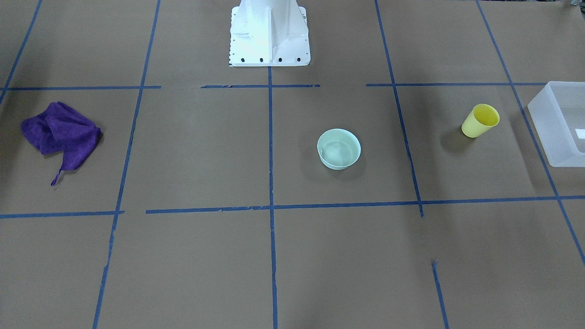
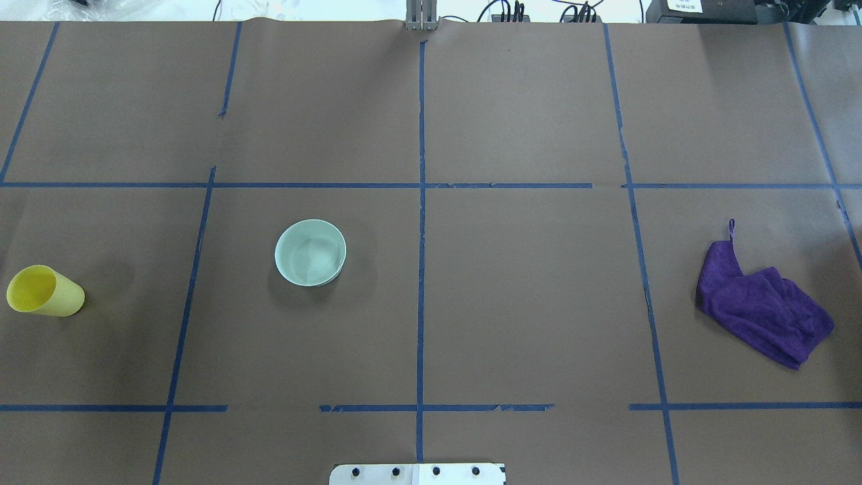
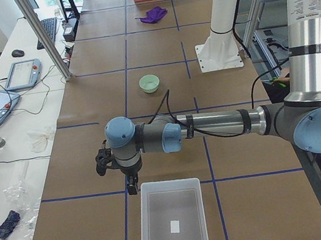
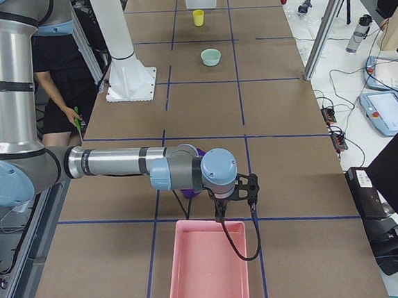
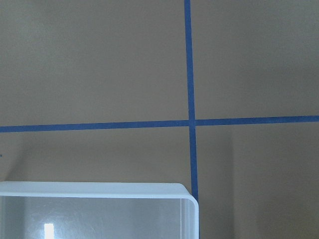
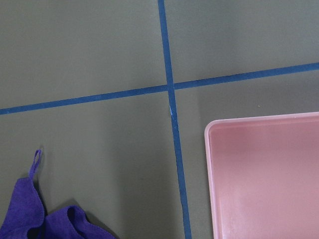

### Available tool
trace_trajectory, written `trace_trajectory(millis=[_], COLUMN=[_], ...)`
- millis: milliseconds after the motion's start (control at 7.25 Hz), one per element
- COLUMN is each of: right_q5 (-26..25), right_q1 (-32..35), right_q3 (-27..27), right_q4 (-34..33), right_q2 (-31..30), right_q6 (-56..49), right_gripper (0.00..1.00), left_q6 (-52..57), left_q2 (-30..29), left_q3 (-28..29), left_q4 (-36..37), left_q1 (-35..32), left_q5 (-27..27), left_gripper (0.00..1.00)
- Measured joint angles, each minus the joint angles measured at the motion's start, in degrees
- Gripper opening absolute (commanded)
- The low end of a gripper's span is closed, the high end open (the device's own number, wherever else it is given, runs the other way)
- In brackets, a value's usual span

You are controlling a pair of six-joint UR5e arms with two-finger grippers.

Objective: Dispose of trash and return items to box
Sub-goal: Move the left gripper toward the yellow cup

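Note:
The yellow cup stands upright on the brown table, open end up; it also shows in the overhead view at the far left and in the exterior right view. The frosted box is just beyond it at the table's end, and appears empty. My left gripper hovers above the table by the box's near edge. My right gripper hovers at the other end. Both show only in side views, and both are wide open.
A pale green bowl sits near the middle. A crumpled purple cloth lies at the right arm's end, next to a pink bin. The white robot base stands at the table's edge.

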Motion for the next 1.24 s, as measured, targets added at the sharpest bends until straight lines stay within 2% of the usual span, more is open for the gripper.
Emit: trace_trajectory(millis=[276, 552, 966, 1241], right_q5=[-0.2, -0.2, -0.3, -0.3], right_q1=[0.1, 0.2, 0.2, 0.1], right_q3=[-0.1, 0.0, 0.3, 0.5], right_q4=[0.0, -0.1, 0.0, 0.2], right_q2=[0.0, 0.1, 0.2, 0.4], right_q6=[0.0, 0.2, 1.1, 1.1], right_gripper=[1.0, 1.0, 1.0, 1.0], left_q6=[-0.1, -1.8, -12.4, -21.3], left_q2=[-0.1, -0.3, 1.8, 4.3], left_q3=[-0.2, -3.7, -11.5, -14.1], left_q4=[0.0, 0.0, -0.7, -5.6], left_q1=[0.0, 0.1, 2.2, 7.8], left_q5=[0.0, 0.0, -1.7, -2.1], left_gripper=[1.0, 1.0, 1.0, 1.0])
